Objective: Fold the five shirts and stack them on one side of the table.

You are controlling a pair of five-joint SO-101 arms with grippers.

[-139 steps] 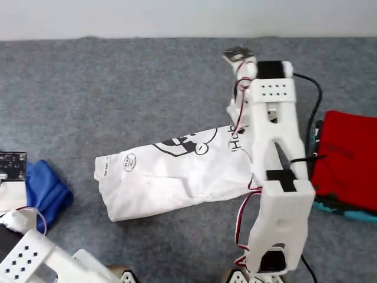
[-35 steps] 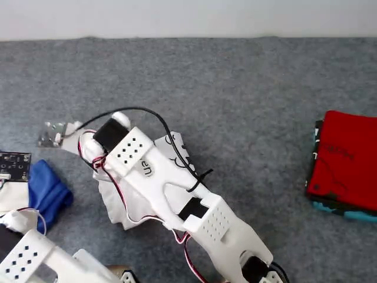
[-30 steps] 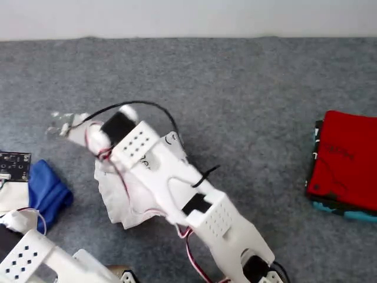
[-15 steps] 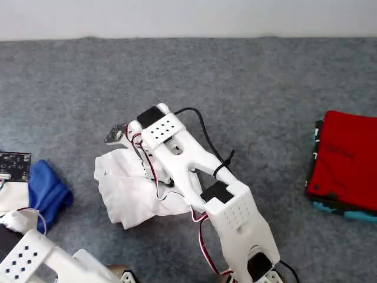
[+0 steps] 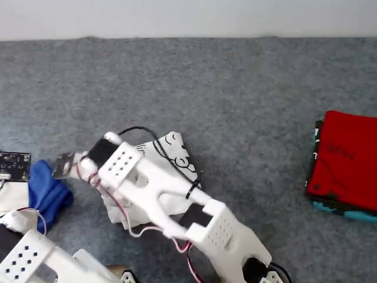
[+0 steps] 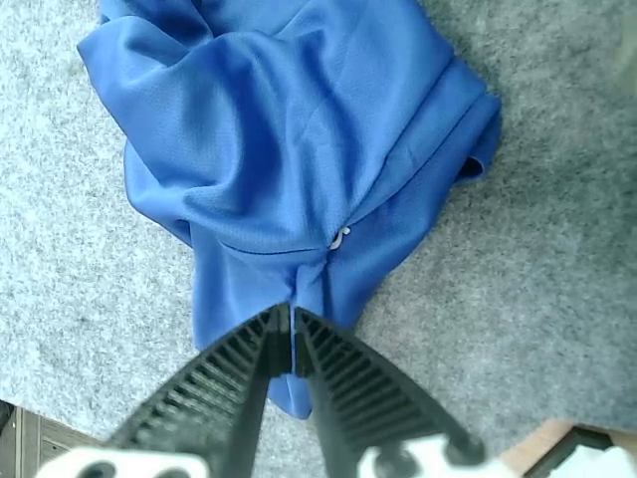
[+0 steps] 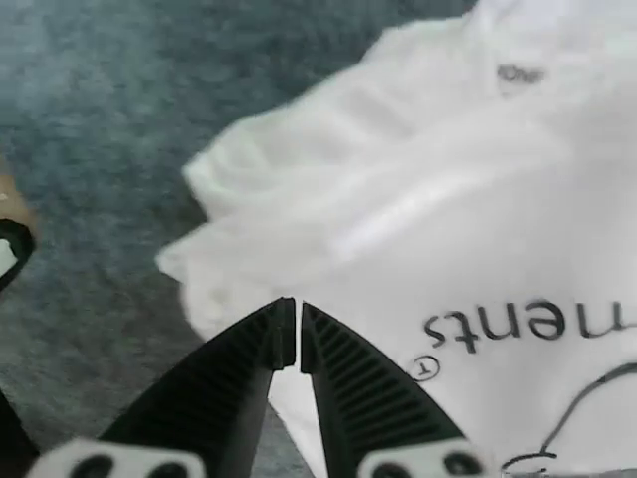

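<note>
A white shirt (image 5: 174, 150) with black print lies bunched and folded over at the front left of the grey table (image 5: 247, 88). My right arm stretches across it. My right gripper (image 5: 62, 166) is over the shirt's front left part. In the right wrist view that gripper (image 7: 290, 309) is shut, with the white shirt (image 7: 478, 199) below and beyond its tips. My left gripper (image 6: 292, 321) is shut right over the crumpled blue shirt (image 6: 299, 149); I cannot tell whether it pinches the cloth.
A folded red shirt (image 5: 344, 159) sits on top of a teal one (image 5: 347, 213) at the right edge. A black circuit board (image 5: 13, 165) lies at the far left. The left arm's white body (image 5: 29, 259) fills the front left corner.
The right arm carried the white shirt's right end leftward, folding it over. In the last second the arm rose over the shirt, then swung down and left to the shirt's front left part.
</note>
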